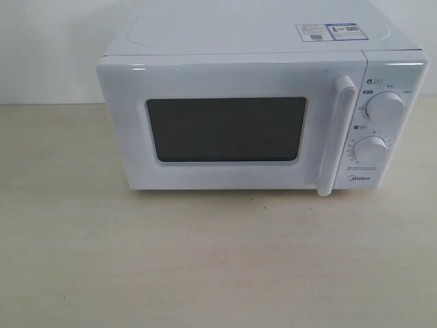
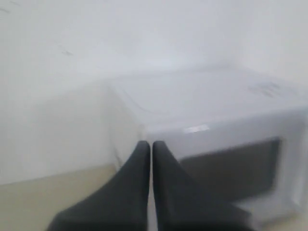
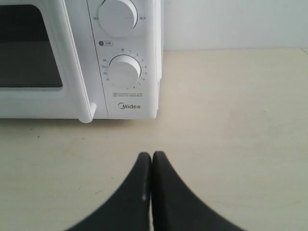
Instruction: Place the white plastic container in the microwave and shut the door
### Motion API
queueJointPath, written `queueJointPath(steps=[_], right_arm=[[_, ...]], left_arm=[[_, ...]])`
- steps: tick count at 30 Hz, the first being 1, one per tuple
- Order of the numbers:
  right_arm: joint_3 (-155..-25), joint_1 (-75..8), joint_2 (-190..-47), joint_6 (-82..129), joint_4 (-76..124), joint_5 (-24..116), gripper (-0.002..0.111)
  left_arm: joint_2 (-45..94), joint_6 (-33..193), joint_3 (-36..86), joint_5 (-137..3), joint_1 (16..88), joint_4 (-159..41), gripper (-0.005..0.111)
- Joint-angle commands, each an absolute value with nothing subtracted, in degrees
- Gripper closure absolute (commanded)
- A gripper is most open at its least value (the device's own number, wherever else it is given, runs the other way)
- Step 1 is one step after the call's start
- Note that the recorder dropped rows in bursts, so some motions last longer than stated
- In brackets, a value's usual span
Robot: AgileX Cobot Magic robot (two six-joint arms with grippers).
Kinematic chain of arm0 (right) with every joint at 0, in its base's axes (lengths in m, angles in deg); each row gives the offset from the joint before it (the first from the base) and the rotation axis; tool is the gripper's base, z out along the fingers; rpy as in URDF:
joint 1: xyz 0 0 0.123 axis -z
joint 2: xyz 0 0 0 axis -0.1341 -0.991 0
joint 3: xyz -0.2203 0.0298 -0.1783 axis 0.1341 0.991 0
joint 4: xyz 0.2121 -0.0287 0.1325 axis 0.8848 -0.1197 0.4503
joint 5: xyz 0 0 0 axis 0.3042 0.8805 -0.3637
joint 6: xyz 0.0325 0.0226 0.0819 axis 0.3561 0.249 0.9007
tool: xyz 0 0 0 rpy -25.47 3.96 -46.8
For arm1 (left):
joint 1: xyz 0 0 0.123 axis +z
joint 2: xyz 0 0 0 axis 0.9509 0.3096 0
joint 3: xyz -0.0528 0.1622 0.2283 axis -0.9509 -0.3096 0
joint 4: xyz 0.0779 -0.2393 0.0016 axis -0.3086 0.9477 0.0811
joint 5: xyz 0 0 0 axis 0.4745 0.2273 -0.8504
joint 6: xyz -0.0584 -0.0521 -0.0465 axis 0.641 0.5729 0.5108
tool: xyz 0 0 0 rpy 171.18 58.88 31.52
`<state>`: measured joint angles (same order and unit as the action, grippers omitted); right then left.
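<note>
The white Midea microwave (image 1: 259, 116) stands on the table with its door (image 1: 225, 130) shut flat against the body. The dark window fills the door's middle, and the long white handle (image 1: 338, 137) runs down its right side. The white plastic container shows in no view. My left gripper (image 2: 150, 143) is shut with nothing in it, raised off the microwave's (image 2: 211, 120) left front corner; that view is blurred. My right gripper (image 3: 152, 154) is shut and empty above bare table, in front of the dial panel (image 3: 124, 72). Neither gripper appears in the exterior view.
The beige tabletop (image 1: 205, 260) spreads in front of the microwave and to its right (image 3: 231, 106). A white wall stands behind. Two round dials (image 1: 384, 106) sit on the right panel.
</note>
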<state>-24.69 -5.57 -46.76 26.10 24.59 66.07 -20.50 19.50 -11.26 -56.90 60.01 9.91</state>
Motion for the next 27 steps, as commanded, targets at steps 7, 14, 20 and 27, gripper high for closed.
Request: queueJointPath(steps=[7, 14, 20, 27], right_arm=[[-24.75, -5.39, -46.52, 26.23, 24.79, 66.08, 0.108], [-24.75, -5.39, -46.52, 26.23, 24.79, 66.08, 0.108], [-24.75, -5.39, -46.52, 26.23, 24.79, 66.08, 0.108], [-24.75, -5.39, -46.52, 26.51, 24.79, 66.08, 0.108]], left_arm=[[-34.82, 29.69, -21.36, -75.4, 66.37, 29.3, 0.102], [-35.37, 57.07, -21.38, -70.04, 66.37, 30.96, 0.102], [-40.17, 61.14, -22.23, -68.68, 66.37, 3.46, 0.102], [-45.45, 60.74, -25.66, -63.93, 66.37, -31.44, 0.102]])
